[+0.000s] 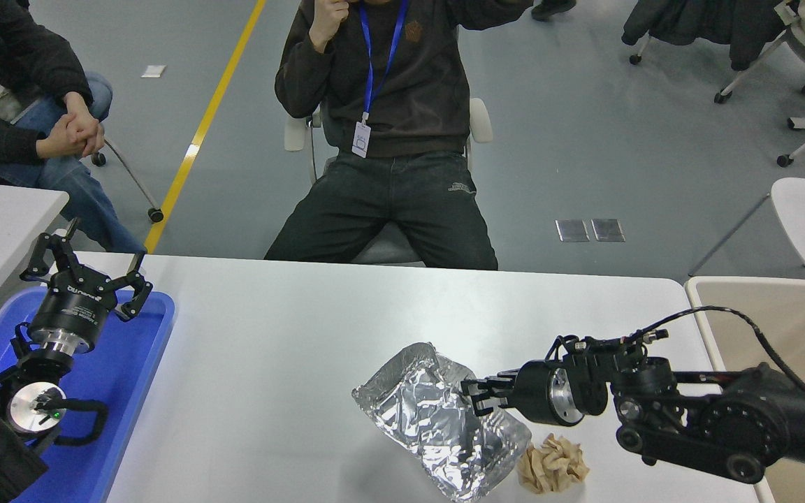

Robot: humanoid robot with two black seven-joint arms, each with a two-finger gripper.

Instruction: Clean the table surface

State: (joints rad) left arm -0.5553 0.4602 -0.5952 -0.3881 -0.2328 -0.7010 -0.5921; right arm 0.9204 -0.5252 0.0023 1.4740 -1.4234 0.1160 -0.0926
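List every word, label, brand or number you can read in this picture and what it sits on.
Left gripper wrist: white brand lettering, too small to read.
Seated person's trousers: small logo, blurred.
Sweatshirt chest: orange emblem, no legible words.
Foil tray, crumpled paper, blue tray, table surface: no text.

1 high head view (robot's side) faces forward, down over table surface [291, 335].
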